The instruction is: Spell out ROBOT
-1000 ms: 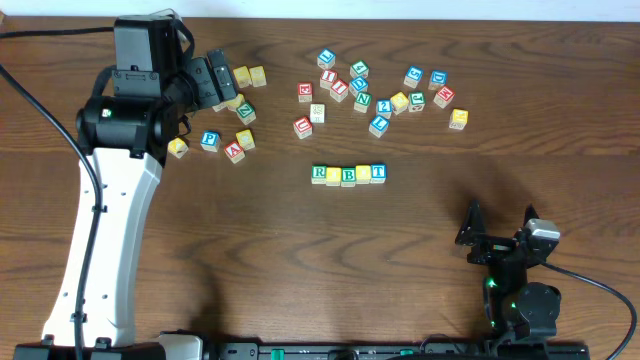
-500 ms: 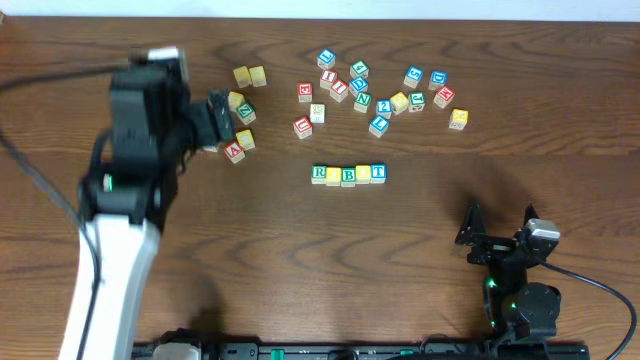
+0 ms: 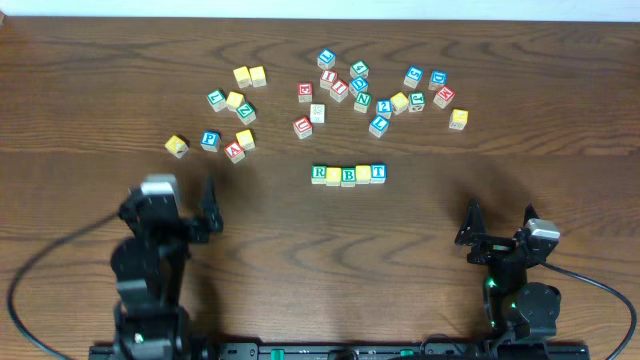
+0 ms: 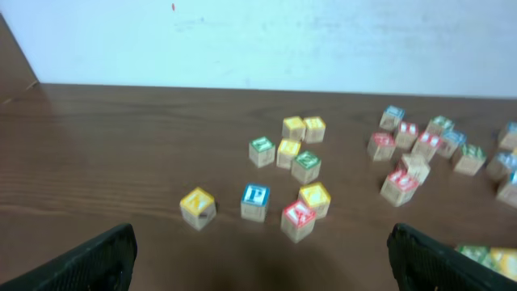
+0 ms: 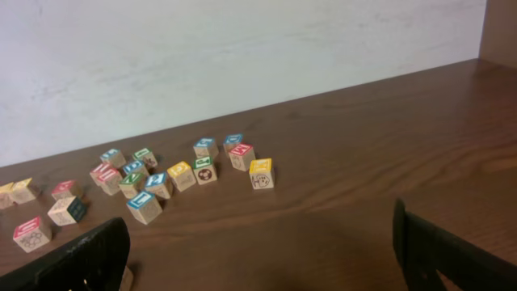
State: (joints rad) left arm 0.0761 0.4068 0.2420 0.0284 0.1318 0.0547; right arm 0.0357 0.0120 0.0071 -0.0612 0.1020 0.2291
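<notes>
Five wooden cubes stand side by side in a row at the table's middle: green R, a yellow-topped cube, green B, a second yellow-topped cube and blue T. No gripper touches them. My left gripper is well above the table at the near left, open and empty. In the left wrist view the left gripper has its fingers wide apart, and the row's green R end shows at the lower right. My right gripper rests at the near right, open; in its own view the right gripper holds nothing.
A cluster of loose letter cubes lies at the back left, also in the left wrist view as loose cubes. A larger scatter of cubes lies behind the row, seen in the right wrist view as scattered cubes. A white wall backs the table.
My left arm has pulled back from the loose cubes at the back left down to the near left edge, its gripper still open and empty. The right arm and the row have not moved.
</notes>
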